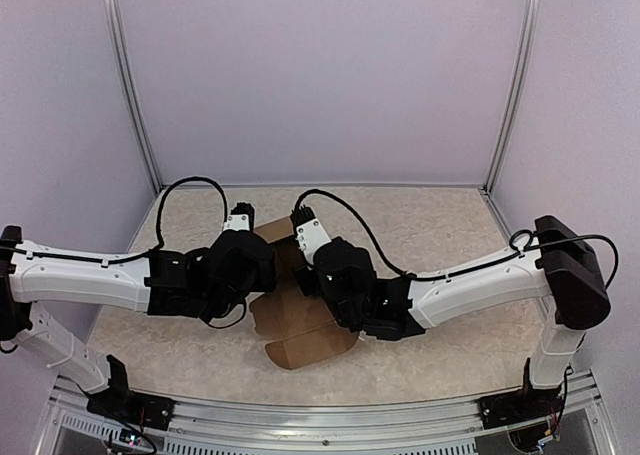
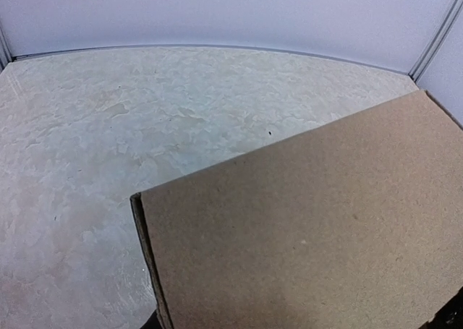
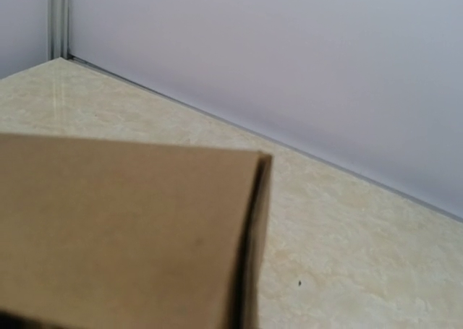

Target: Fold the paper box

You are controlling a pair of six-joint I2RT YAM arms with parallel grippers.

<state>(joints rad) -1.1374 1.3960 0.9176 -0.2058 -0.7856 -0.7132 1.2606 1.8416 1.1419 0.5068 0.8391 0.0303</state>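
Observation:
The paper box [image 1: 300,343] is a brown cardboard sheet, partly folded, lying mid-table between the two arms. One flap spreads toward the near edge and another corner shows behind the wrists. My left gripper [image 1: 258,273] and right gripper [image 1: 320,277] both press in over its middle, facing each other. In the left wrist view a raised panel of the paper box [image 2: 311,228] covers most of the fingers. In the right wrist view a doubled wall of the paper box [image 3: 123,228] stands across the jaws and hides them; the right gripper is shut, with this wall running down into its grip.
The beige mottled table top [image 1: 430,225] is enclosed by pale walls with aluminium posts [image 1: 512,85] at the back corners. A metal rail [image 1: 320,415] runs along the near edge by the arm bases. Black cables loop over both wrists.

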